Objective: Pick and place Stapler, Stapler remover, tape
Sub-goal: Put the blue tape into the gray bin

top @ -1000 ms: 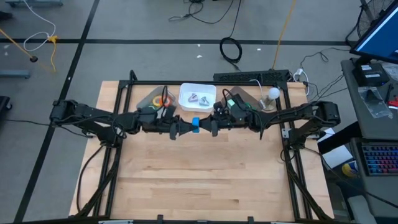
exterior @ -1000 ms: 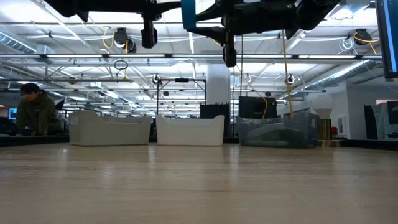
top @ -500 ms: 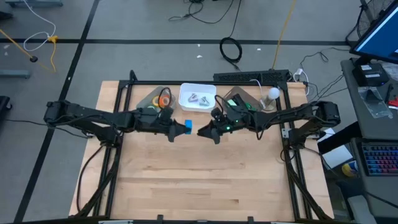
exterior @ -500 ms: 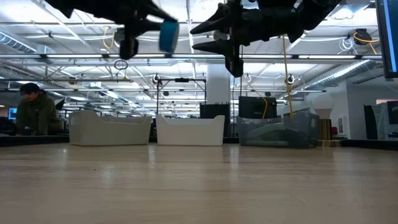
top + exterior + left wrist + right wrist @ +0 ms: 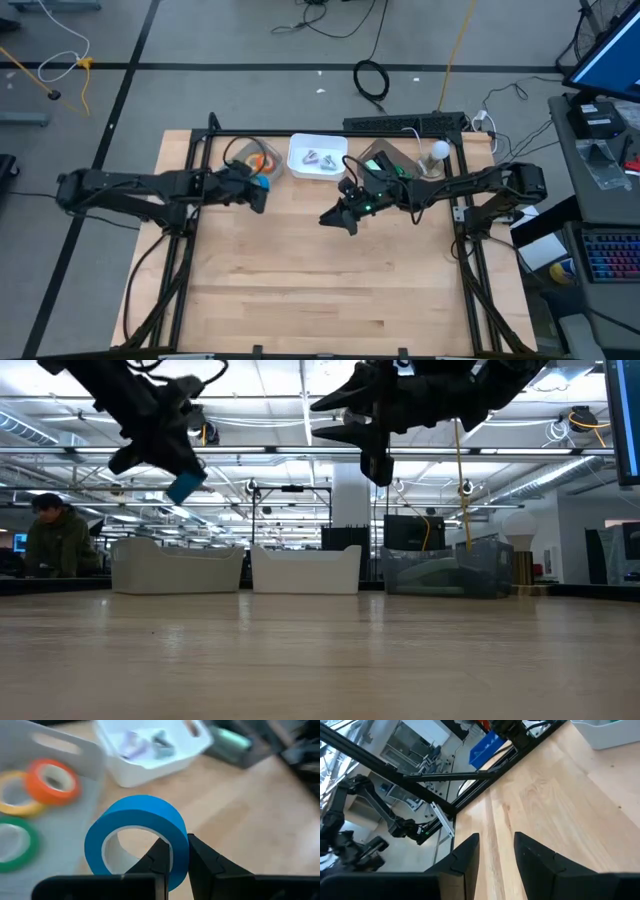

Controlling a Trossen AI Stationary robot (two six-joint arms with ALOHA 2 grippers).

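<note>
My left gripper (image 5: 262,190) is shut on the blue tape roll (image 5: 137,837), high over the table beside the grey tray (image 5: 248,152). In the low view the roll (image 5: 186,486) hangs well above the wood. The orange (image 5: 50,782), yellow (image 5: 17,802) and green (image 5: 15,842) rolls lie flat in that tray. Small grey metal pieces (image 5: 318,158) lie in the white bin (image 5: 318,145). My right gripper (image 5: 326,217) is open and touches nothing. It hovers over the table's middle, its fingers (image 5: 465,857) spread above bare wood. My left gripper pinches the blue roll's wall (image 5: 179,851) between its two fingers, one finger (image 5: 159,861) inside the ring and the other (image 5: 202,862) outside. The fingers slant down toward the tray. The roll is lifted clear, its hole facing the wrist camera.
A clear bin (image 5: 385,160) with a green object stands right of the white bin, and a white bulb (image 5: 438,151) stands beyond it. A black frame (image 5: 330,133) runs along the table's far and side edges. The near half of the wooden top (image 5: 320,290) is bare.
A second ago both grippers met at the blue roll over the table's middle. My left gripper has carried it toward the left and far edge, up to the grey tray, dropping lower and tipping downward. My right gripper has parted from the roll and stayed near the middle.
</note>
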